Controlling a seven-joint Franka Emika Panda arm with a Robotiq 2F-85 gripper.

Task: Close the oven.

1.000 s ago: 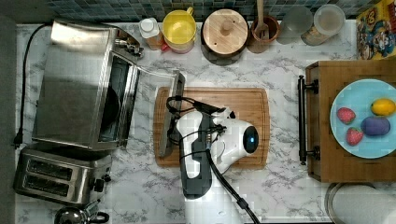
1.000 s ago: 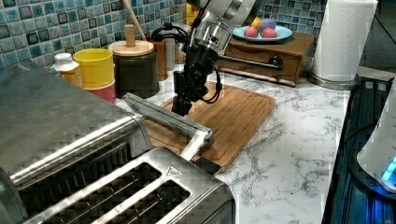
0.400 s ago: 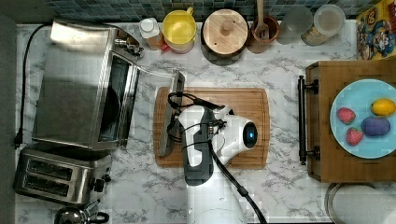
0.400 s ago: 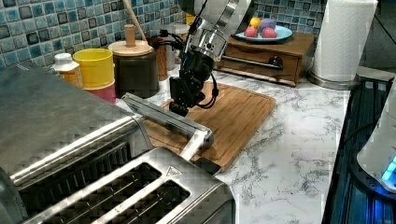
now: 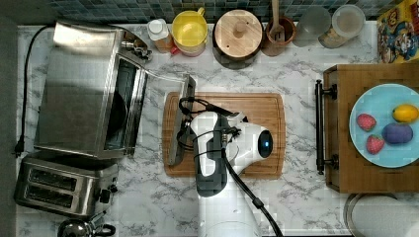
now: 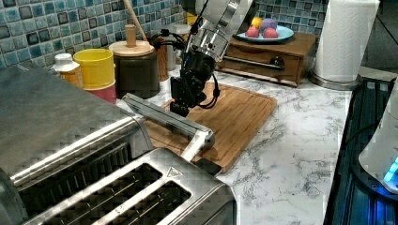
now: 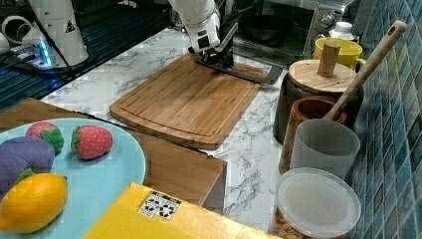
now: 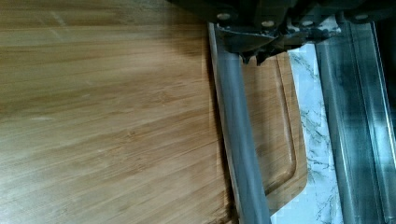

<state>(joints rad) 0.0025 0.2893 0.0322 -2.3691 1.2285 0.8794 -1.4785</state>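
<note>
In the top view the oven (image 5: 84, 89) sits at the top view's left, its door (image 5: 163, 118) hanging partly open over the cutting board (image 5: 257, 113), so most of the closing remains. In the left view the pincer (image 6: 180, 108) is at the door's handle (image 6: 169, 121). In the wrist view the handle runs right against the pincer; whether it grips or is released, I cannot tell.

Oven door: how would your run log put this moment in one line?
oven: open | door: down over cutting board | hand: at door handle | closing: not done
</note>
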